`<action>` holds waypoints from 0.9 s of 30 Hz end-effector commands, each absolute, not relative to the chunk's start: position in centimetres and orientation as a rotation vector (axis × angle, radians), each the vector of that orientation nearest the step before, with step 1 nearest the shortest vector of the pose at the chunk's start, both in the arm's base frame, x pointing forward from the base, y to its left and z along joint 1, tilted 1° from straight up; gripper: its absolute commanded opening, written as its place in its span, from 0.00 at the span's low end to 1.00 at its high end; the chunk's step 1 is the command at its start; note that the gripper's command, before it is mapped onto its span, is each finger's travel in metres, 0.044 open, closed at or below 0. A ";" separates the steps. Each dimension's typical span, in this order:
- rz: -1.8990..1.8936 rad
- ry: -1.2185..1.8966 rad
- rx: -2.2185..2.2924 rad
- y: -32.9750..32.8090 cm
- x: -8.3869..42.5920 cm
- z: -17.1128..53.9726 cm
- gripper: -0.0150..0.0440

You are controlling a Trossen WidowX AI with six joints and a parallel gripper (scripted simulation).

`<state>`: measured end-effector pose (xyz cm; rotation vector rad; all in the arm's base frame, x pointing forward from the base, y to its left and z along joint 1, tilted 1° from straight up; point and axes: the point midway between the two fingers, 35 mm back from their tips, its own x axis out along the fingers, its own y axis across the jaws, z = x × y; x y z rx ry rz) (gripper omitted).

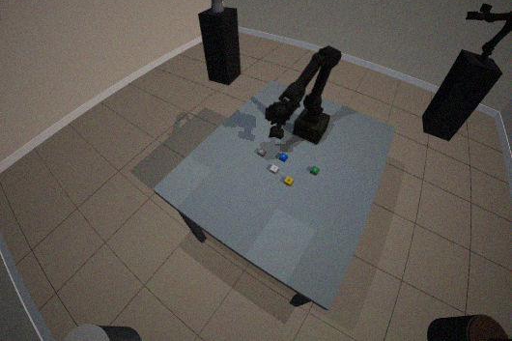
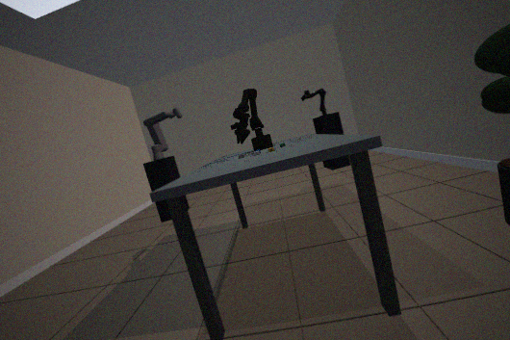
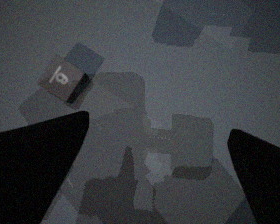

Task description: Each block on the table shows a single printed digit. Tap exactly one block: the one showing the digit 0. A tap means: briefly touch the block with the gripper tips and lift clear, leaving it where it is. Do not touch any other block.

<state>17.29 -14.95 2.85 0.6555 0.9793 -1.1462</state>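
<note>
Grey table (image 1: pixel 232 208) carries five small blocks; landmark: arm base (image 1: pixel 311 126). Gripper (image 1: pixel 276 132) hangs just beside the base, jaws spread wide, nothing between them. Grey block (image 1: pixel 261 152) lies nearest the gripper; blue (image 1: pixel 283 156), white (image 1: pixel 274 168), yellow (image 1: pixel 288 181) and green (image 1: pixel 314 170) blocks sit farther out. Which block shows 0: cannot tell.

arm (image 1: pixel 309 83): matte black, slim jointed links, rounded elbow | base (image 1: pixel 312 125): squat dark boxy block | gripper (image 1: pixel 276 132): black, two broad tapering fingers, plain and unmarked, no cables visible
</note>
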 end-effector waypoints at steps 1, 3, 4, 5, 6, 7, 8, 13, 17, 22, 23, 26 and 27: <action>-1.137 0.990 0.648 -15.0 17.4 2.9 0.93; -1.057 1.075 0.588 -15.1 18.3 3.4 0.93; -0.993 1.134 0.544 -15.3 19.0 3.8 0.93; -0.927 1.190 0.500 -15.4 19.7 4.2 0.93; -0.857 1.242 0.457 -15.6 20.3 4.5 0.93; -0.786 1.289 0.415 -15.7 21.0 4.9 0.93; -0.712 1.333 0.373 -15.8 21.6 5.2 0.93; -0.317 1.489 0.178 -16.5 24.7 6.8 0.93; -0.109 1.524 0.088 -16.7 26.1 7.5 0.93; -0.109 1.524 0.088 -16.7 26.1 7.5 0.93; -0.109 1.524 0.088 -16.7 26.1 7.5 0.93; -0.109 1.524 0.088 -16.7 26.1 7.5 0.93; -0.109 1.524 0.088 -16.7 26.1 7.5 0.93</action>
